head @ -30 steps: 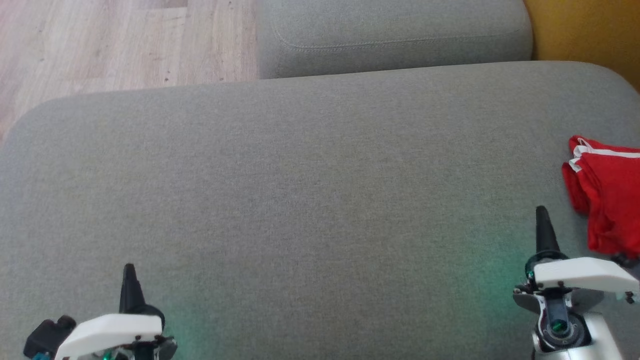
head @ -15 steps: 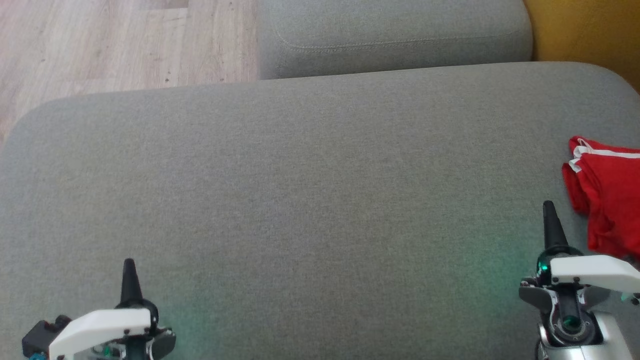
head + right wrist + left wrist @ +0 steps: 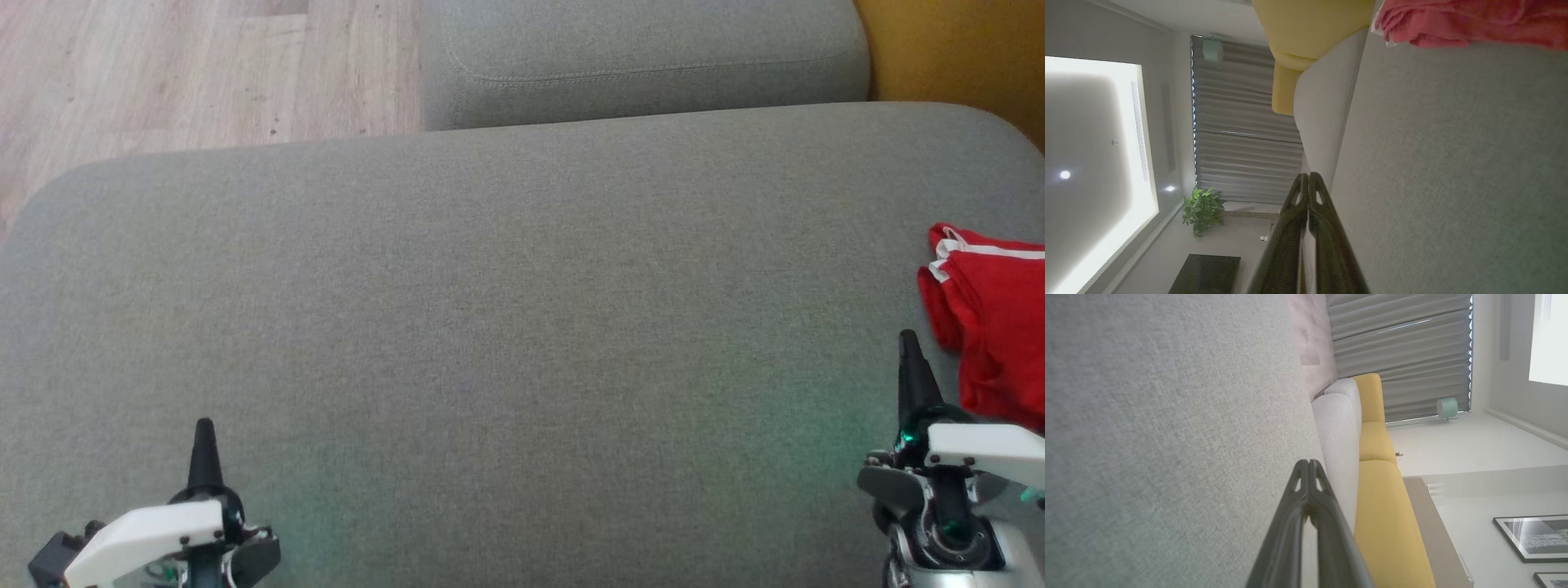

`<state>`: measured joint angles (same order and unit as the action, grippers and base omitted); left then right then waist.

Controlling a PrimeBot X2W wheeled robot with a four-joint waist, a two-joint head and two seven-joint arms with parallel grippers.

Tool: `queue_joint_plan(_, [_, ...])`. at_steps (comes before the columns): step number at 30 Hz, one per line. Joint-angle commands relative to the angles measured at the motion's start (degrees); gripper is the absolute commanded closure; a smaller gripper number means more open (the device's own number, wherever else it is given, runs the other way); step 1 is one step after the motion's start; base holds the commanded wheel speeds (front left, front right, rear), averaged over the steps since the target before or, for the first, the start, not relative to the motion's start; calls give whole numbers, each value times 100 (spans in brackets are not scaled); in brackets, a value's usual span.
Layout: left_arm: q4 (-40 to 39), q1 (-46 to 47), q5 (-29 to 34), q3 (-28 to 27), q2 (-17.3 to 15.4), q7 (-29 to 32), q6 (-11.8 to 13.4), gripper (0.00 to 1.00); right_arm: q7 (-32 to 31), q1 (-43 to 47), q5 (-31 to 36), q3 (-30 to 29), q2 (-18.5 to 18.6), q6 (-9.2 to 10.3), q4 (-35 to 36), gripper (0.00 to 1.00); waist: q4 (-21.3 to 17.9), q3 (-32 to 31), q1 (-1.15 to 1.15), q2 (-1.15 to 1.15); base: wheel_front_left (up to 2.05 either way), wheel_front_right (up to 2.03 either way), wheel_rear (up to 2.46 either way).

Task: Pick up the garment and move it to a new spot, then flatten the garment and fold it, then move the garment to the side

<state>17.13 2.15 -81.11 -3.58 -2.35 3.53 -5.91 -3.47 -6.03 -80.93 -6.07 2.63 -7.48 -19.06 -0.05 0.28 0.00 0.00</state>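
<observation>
Head view: grey cushion [image 3: 490,327], red garment [image 3: 996,327] right edge, wood floor [image 3: 163,73].

grey sofa cushion [image 3: 490,327], wood floor [image 3: 163,73], yellow seat [image 3: 1384,506]

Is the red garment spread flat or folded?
Folded or bunched, not spread: the garment lies in stacked, creased layers on the cushion. The head view cuts off its right part.
</observation>
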Motion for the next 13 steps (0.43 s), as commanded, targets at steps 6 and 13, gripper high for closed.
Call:
queue_joint_plan(6, [-255, 361, -485, -229, -50, 134, -94, 100, -143, -72, -501, 31, 24, -1, 348, 100, 2, -4, 0, 0, 0, 0, 0])
queue_joint_plan(13, [-293, 393, -945, -276, -52, 253, -142, 100, -261, -30, -961, -26, 24, -1, 463, 100, 4, -9, 0, 0, 0, 0, 0])
